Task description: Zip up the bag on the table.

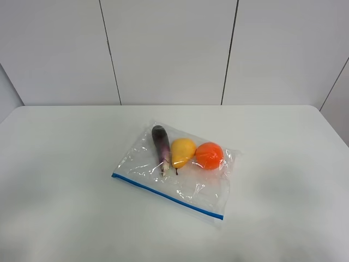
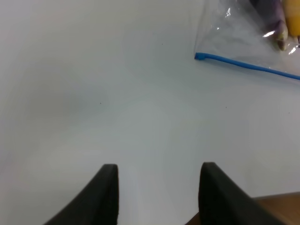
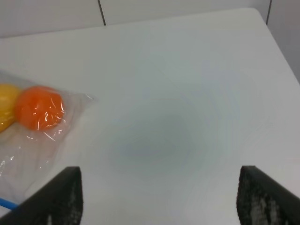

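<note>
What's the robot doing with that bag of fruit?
Nothing is touching the bag yet. It lies flat on the white table with an eggplant, a yellow pear and an orange fruit inside, and its blue zipper strip runs along the near edge. The left gripper and the right gripper both hover open over bare table, one off each end of the bag. The job is to zip it shut.

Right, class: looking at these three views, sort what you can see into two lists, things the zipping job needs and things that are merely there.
Needed for the job:
- the bag, lying flat
- its blue zipper strip
- the table it lies on
- left gripper, open
- right gripper, open

Merely there, inside the bag:
- eggplant
- yellow pear
- orange fruit
</note>
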Robot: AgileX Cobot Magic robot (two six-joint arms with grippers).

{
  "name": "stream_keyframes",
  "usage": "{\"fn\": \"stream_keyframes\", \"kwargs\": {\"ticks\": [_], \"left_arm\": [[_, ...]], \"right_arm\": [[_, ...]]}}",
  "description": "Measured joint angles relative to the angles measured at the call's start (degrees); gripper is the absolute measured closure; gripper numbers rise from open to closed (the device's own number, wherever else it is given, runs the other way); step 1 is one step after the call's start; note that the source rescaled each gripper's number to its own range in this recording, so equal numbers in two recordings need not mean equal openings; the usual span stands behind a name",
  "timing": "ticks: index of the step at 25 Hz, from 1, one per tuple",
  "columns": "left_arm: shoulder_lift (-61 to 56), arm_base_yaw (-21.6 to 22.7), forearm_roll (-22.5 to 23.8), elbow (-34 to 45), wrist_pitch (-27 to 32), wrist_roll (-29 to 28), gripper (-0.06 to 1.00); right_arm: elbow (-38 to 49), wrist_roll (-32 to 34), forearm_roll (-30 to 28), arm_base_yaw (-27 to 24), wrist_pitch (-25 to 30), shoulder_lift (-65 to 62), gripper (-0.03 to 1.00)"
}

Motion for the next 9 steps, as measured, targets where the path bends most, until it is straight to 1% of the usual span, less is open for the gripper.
{"fn": "stream_keyframes", "kwargs": {"ticks": [9], "left_arm": [[0.0,0.0,0.0,0.0,0.0,0.0,0.02]], "right_arm": [[0.0,0.3,-0.1,0.0,0.0,0.0,0.03]]}}
